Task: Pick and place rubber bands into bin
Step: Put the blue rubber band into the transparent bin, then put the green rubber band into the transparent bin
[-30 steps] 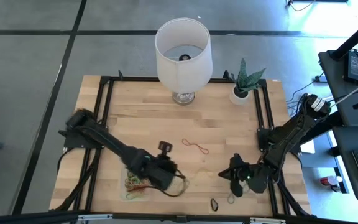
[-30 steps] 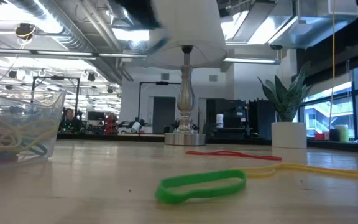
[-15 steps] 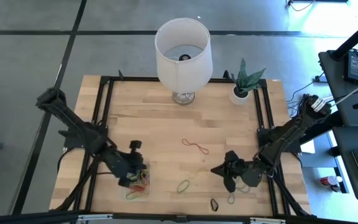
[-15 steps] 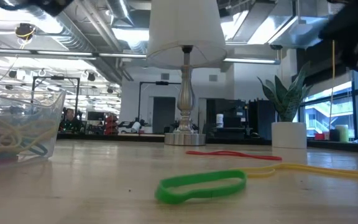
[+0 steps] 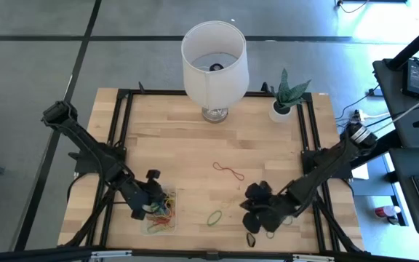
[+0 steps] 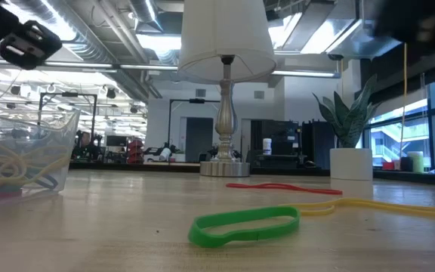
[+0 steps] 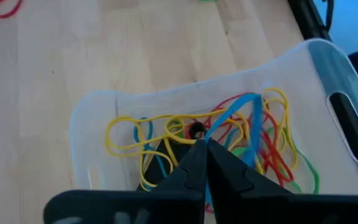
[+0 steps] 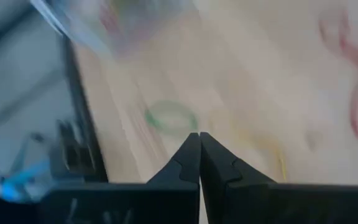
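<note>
1. Wooden desk (image 5: 188,138) is lying mostly bare mid-surface; bin (image 5: 160,224) is sitting at its near-left edge, holding rubber bands (image 7: 241,134).
2. Left gripper (image 7: 201,144) is hovering over the bin, fingers pressed together.
3. Right gripper (image 5: 252,217) is hanging beside the green band (image 5: 214,217), pinched together, empty.

No text, label, brand, number or sign can be read anywhere.

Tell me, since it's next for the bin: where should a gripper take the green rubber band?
Probably from straight above, pinching one long side of the green rubber band. It lies flat on the table as an open oval, clear of the other bands, so one finger could drop inside the loop and one outside.
</note>
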Action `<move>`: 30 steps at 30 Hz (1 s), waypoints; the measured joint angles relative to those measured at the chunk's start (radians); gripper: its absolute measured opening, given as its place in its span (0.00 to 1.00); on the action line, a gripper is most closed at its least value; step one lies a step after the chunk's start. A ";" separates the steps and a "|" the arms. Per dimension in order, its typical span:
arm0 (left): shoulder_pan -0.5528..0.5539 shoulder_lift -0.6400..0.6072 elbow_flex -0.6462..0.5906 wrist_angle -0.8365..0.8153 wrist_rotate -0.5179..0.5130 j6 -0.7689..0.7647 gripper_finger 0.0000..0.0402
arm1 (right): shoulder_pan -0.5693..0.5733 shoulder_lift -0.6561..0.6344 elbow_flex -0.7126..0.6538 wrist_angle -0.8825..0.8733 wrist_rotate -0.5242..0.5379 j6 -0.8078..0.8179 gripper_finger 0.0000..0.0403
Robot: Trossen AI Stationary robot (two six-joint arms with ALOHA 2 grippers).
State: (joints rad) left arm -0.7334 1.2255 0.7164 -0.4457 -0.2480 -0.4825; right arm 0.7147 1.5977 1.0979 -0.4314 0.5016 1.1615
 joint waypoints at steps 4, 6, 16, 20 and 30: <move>0.010 -0.003 -0.007 -0.007 -0.003 -0.029 0.03 | -0.018 0.080 0.151 -0.414 -0.255 0.293 0.00; 0.011 -0.003 -0.007 -0.009 0.000 -0.029 0.06 | -0.020 0.114 0.191 -0.532 -0.362 0.409 0.00; 0.017 -0.003 -0.007 0.003 0.073 -0.119 0.29 | 0.050 0.149 0.093 -0.628 -0.505 0.780 0.13; 0.017 -0.003 0.005 0.008 0.106 -0.144 0.34 | 0.056 0.149 0.011 -0.598 -0.542 0.828 0.19; 0.017 -0.003 0.097 0.002 0.110 -0.151 0.36 | 0.055 0.138 -0.189 -0.356 -0.589 0.828 0.28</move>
State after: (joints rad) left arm -0.7162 1.2221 0.8130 -0.4436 -0.1381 -0.6340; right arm 0.7696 1.7360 0.9086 -0.7870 -0.0875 1.9897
